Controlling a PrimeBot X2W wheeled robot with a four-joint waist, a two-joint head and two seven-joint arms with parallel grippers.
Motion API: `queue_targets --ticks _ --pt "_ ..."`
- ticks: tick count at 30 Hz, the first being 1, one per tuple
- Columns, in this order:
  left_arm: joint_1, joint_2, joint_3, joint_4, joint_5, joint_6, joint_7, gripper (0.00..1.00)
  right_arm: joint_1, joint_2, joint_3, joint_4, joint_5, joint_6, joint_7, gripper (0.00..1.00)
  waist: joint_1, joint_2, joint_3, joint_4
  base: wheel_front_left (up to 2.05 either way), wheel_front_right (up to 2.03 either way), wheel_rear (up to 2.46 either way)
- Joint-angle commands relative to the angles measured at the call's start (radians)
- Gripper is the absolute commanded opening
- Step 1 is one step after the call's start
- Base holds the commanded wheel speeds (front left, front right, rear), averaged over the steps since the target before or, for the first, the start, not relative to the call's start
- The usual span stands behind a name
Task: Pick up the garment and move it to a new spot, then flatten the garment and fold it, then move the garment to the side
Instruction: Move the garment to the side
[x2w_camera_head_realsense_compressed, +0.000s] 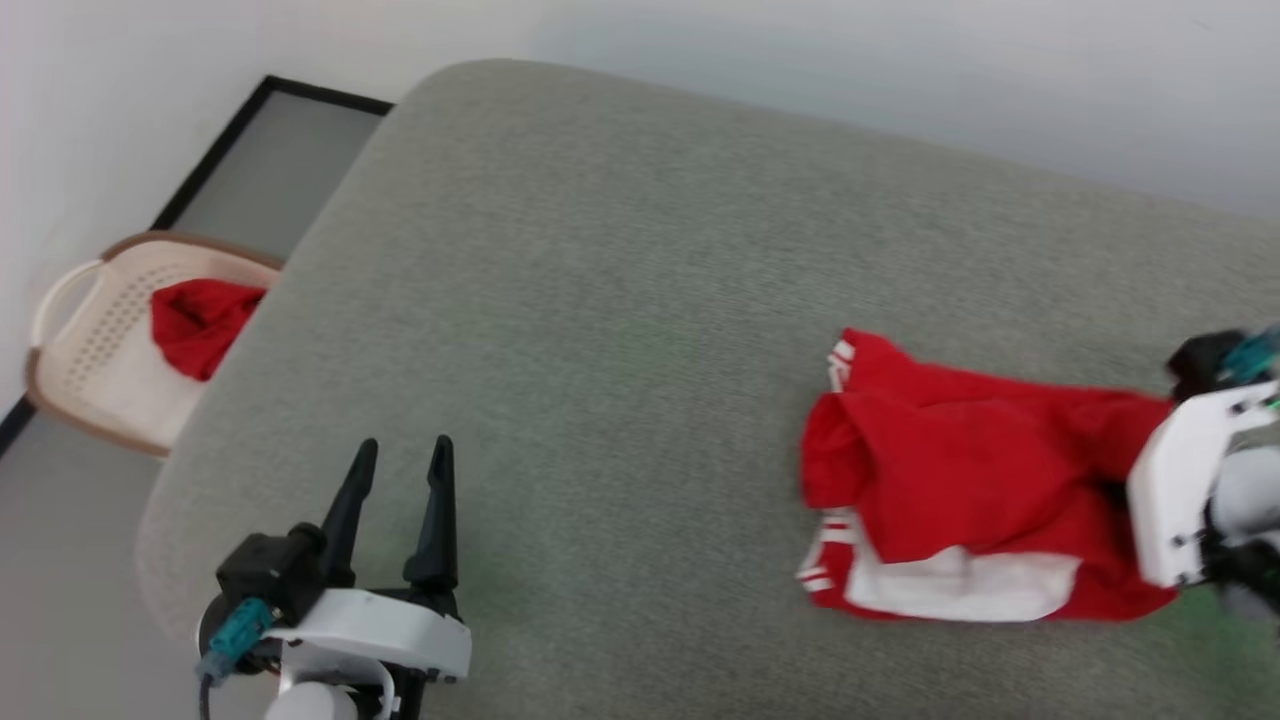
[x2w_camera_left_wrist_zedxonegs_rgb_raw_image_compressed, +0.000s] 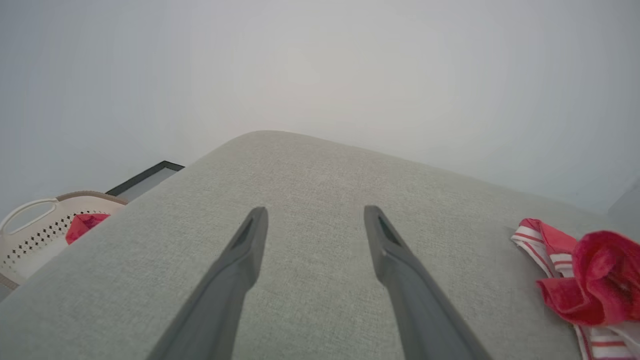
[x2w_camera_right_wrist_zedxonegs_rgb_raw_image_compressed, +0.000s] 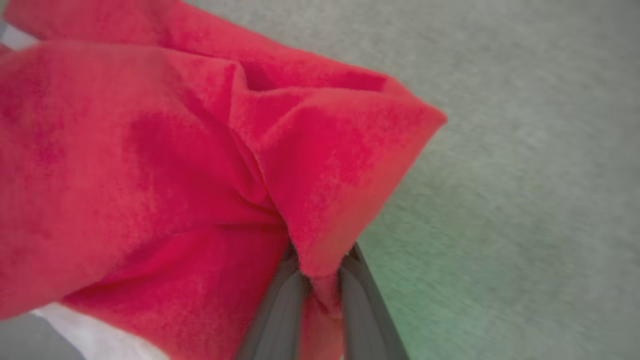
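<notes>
Head view: basket (x2w_camera_head_realsense_compressed: 90, 350) apart from garment (x2w_camera_head_realsense_compressed: 960, 470)

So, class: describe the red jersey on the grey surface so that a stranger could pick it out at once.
Start at the big grey padded surface; on its right side lies the crumpled jersey, its edge pinched by the right gripper. Unlike the plain red cloth in the cream basket off the left, it has white panels and red-white striped trim.
</notes>
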Motion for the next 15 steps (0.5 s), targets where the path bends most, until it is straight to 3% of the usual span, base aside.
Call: queue_targets --ticks 1,15 --pt "-0.015 0.001 0.001 -0.005 0.004 -0.003 0.001 1.00 -0.014 -0.017 -0.007 -0.003 0.001 -0.003 0.005 0.00 0.0000 0.0000 0.014 -0.029 0.00 0.00 0.00" --pt "-0.115 0.020 -0.021 -0.068 0.009 -0.003 0.001 1.00 -0.183 -0.256 -0.054 -0.039 0.025 -0.003 -0.030 0.00 0.0000 0.0000 0.182 -0.171 0.00 0.00 0.00"
